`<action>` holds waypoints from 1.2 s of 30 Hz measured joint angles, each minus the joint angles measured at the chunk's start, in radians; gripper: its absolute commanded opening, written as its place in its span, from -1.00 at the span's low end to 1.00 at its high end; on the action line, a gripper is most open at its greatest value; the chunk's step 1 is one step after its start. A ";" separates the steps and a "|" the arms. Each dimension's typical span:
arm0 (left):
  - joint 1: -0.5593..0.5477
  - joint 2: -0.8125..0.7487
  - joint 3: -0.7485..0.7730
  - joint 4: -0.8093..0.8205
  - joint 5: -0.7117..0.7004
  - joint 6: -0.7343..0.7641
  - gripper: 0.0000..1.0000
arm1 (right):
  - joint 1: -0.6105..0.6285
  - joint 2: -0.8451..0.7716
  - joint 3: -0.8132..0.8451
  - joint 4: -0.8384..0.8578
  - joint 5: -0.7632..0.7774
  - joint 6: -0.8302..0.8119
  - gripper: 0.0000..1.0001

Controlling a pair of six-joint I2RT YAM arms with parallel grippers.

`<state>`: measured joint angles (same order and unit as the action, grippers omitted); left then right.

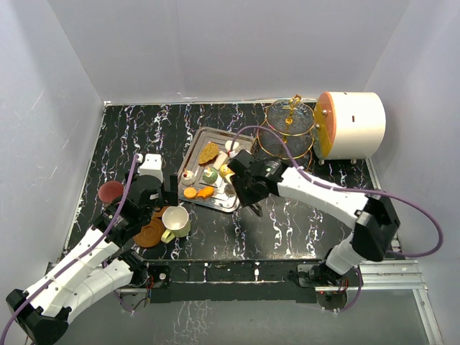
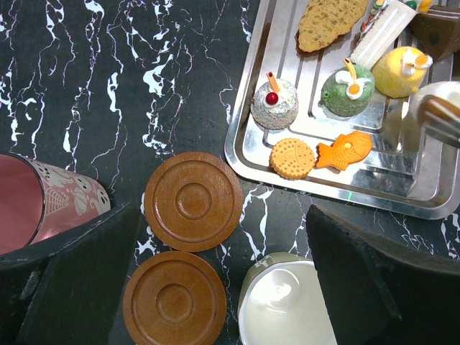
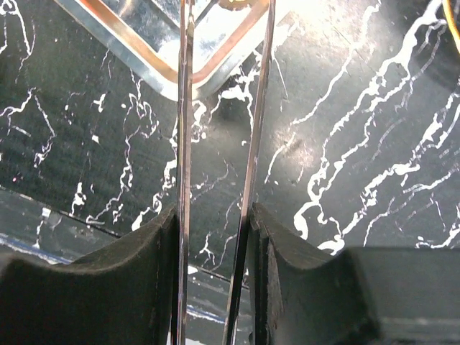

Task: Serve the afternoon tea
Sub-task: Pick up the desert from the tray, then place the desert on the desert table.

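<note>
Thin metal tongs [image 3: 185, 144] are clamped in the right pincer [image 3: 213, 214], reaching ahead over the corner of the tray [image 2: 359, 183]. The tray is on the black marbled bench [image 1: 302, 223]. A white, orange-ended cylinder [image 1: 356, 123] rests well beyond that pincer, to its right.

Left end effector [image 2: 224, 282] wide, right end effector [image 3: 214, 219] narrow.

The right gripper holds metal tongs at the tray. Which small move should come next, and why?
Probably bring the tongs over the yellow cake and squeeze: the right gripper clamps both blades, they reach over a corner of the steel tray, and no cake shows on the glass stand.
</note>
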<state>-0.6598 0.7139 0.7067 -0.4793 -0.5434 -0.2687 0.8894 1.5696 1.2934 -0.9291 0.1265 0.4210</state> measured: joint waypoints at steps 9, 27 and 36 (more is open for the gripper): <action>0.000 0.000 0.000 0.000 0.000 0.000 0.97 | -0.035 -0.231 -0.099 -0.053 0.034 0.055 -0.50; 0.000 0.000 0.000 0.000 0.000 0.000 0.97 | -0.470 -0.433 -0.276 -0.087 0.020 0.005 -0.48; 0.000 -0.003 0.000 0.000 0.000 0.000 0.97 | -0.613 -0.377 -0.277 0.049 0.002 -0.048 -0.47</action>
<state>-0.6598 0.7113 0.7067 -0.4797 -0.5434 -0.2691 0.2768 1.1931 1.0164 -0.8803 0.1284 0.3729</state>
